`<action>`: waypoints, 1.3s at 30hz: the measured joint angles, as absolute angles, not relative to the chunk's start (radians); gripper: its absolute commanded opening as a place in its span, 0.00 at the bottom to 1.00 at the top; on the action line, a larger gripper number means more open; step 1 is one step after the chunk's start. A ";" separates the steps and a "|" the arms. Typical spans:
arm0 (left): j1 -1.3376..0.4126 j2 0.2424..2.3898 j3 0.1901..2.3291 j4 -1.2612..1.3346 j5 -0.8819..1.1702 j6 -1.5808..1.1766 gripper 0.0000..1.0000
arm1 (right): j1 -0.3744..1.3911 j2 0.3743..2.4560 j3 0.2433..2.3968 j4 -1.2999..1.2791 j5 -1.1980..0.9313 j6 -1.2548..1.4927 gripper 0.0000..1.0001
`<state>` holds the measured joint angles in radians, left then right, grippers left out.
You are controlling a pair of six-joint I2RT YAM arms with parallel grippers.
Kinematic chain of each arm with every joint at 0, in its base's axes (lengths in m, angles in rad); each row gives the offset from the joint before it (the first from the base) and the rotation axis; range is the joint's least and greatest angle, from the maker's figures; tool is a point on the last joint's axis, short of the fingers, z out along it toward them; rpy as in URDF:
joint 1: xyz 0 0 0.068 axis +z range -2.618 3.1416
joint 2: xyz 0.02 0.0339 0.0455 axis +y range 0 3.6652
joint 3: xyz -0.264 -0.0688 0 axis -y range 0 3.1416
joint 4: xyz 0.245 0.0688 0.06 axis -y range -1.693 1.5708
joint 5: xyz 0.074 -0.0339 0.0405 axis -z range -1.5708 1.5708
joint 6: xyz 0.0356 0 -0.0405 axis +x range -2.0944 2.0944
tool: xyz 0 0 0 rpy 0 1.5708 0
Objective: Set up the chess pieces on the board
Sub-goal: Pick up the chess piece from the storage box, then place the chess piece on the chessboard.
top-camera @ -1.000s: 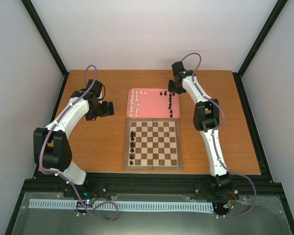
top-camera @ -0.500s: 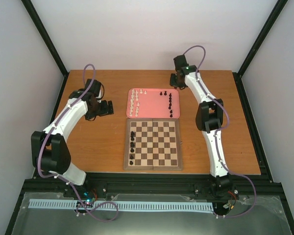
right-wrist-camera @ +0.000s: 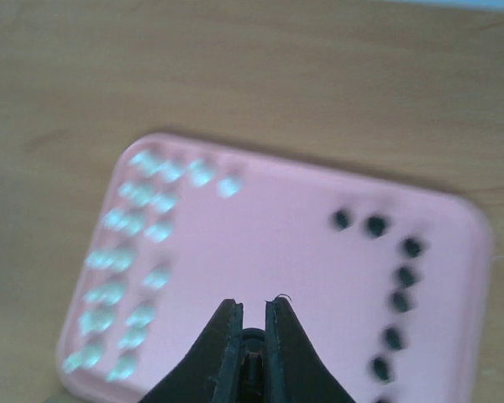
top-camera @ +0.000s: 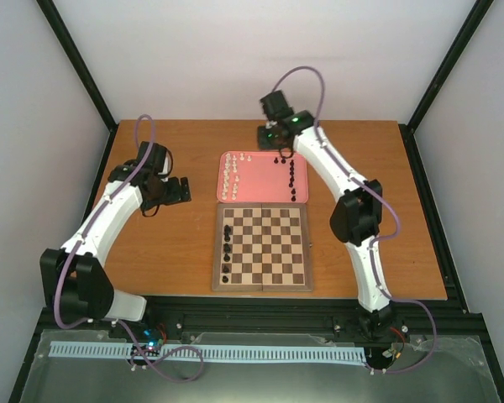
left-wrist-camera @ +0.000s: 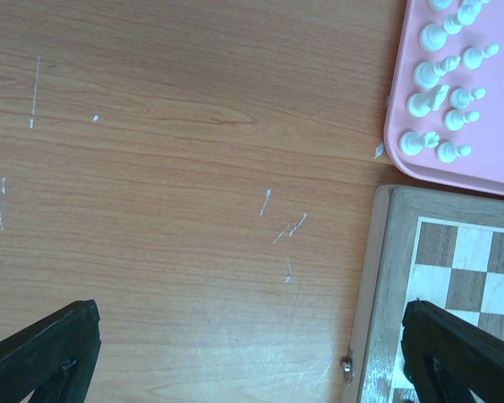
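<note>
Surface point(top-camera: 168, 243) carries the board point(top-camera: 273, 252), with the pink tray point(top-camera: 260, 180) just beside it at 12 o'clock. Black chess pieces point(top-camera: 227, 250) line the board's 9 o'clock edge, white chess pieces point(top-camera: 231, 176) the tray's. Left end effector point(top-camera: 183, 190) hangs released at the board's 10 o'clock; right end effector point(right-wrist-camera: 252, 304) is clenched over the tray, and I cannot tell whether it holds anything.

Right wrist view is blurred: chess pieces point(right-wrist-camera: 120, 221) on the pink tray point(right-wrist-camera: 269, 235) are smears, can't tell if the right gripper point(right-wrist-camera: 253, 312) pinches one, and the left wrist frame crops the board point(left-wrist-camera: 385, 269).
</note>
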<state>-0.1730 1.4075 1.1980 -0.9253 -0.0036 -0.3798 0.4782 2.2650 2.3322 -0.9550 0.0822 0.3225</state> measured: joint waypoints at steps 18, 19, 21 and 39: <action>-0.173 1.273 1.108 -0.935 -0.004 -0.372 1.00 | 0.842 2.221 2.025 -0.976 0.051 0.428 0.05; -0.173 1.272 1.105 -0.935 -0.004 -0.372 1.00 | 0.851 2.220 2.022 -0.976 0.051 0.432 0.05; -0.173 1.272 1.102 -0.935 -0.004 -0.371 1.00 | 0.870 2.217 2.021 -0.976 0.048 0.439 0.05; -0.173 1.263 1.093 -0.934 -0.004 -0.371 1.00 | 0.930 2.215 1.982 -0.997 0.048 0.461 0.06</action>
<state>-0.1730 1.2629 1.0927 -0.9344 -0.0036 -0.3710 0.9302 2.2147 1.9820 -0.9970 0.0479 0.4610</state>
